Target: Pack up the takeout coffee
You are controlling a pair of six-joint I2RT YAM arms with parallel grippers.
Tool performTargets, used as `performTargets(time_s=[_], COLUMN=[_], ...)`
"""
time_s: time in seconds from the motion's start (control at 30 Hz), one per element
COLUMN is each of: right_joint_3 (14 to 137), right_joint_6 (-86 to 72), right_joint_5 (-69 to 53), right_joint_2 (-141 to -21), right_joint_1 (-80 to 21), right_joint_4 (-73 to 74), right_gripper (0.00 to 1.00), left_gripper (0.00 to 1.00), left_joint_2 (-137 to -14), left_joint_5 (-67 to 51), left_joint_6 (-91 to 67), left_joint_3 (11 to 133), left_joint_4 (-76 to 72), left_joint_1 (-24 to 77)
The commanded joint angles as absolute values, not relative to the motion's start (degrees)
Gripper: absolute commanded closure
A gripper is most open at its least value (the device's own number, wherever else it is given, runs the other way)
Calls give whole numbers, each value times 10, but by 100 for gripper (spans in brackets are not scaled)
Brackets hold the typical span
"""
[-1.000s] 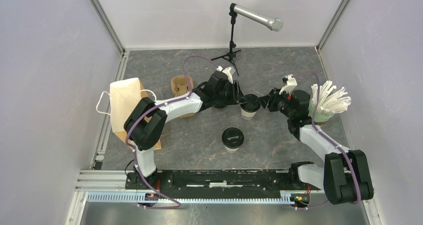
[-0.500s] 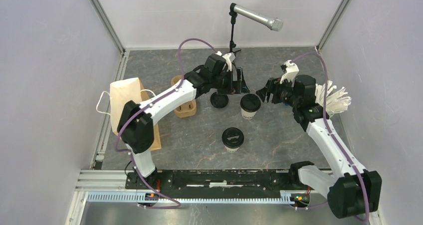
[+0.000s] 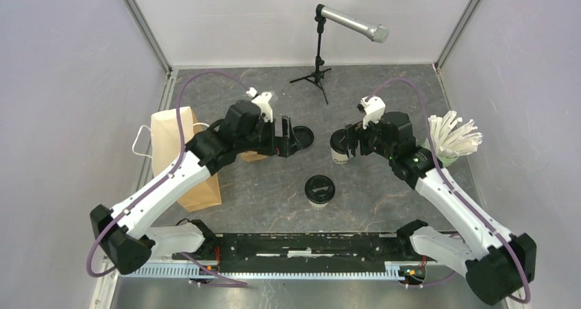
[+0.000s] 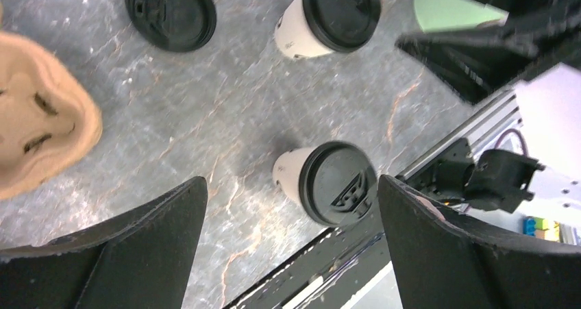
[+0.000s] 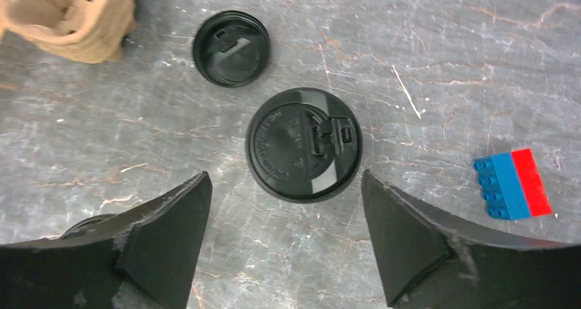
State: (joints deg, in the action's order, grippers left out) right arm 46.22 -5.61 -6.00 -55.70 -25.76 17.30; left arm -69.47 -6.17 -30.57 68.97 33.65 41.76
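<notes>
Since the cup (image 5: pixel 303 144) near the carrier (image 5: pixel 68 11) needs grabbing, I'm hovering right gripper (image 5: pixel 284 180) and left gripper (image 4: pixel 291 186) wide open, empty.

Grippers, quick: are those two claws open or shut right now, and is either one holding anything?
Left gripper: open, holding nothing.
Right gripper: open, holding nothing; a lidded coffee cup stands below it.
</notes>
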Motion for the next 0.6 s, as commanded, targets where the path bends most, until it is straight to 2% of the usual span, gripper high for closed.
performTargets(time_s=[0.0, 0.07, 0.17, 0.23, 0.33, 0.57], right_joint_3=[498, 496, 525, 536, 522, 515], right_joint_6=[-31, -39, -39, -49, -71, -71], right_joint_5=[-8, -8, -26, -81, -173, -312], right_joint_2=[-602, -618, -660, -680, -696, -750], right_joint_1=[-259, -257, -237, -195, -144, -84], right_joint_4=[134, 107, 119, 128, 108, 93], right_gripper=[20, 26, 26, 27, 33, 37], left_gripper=[0, 0, 2, 9, 18, 27], left_joint_2=[-646, -642, -683, -729, -803, -963], left_joint_5=[-30, -38, -72, -81, -85, -129], left_joint_6=[-280, -290, -296, -299, -308, -337], left_joint_3=[620, 599, 609, 632, 660, 731], left_joint_4=[312, 266, 209, 188, 151, 74], left_joint_1=[417, 417, 417, 417, 417, 417])
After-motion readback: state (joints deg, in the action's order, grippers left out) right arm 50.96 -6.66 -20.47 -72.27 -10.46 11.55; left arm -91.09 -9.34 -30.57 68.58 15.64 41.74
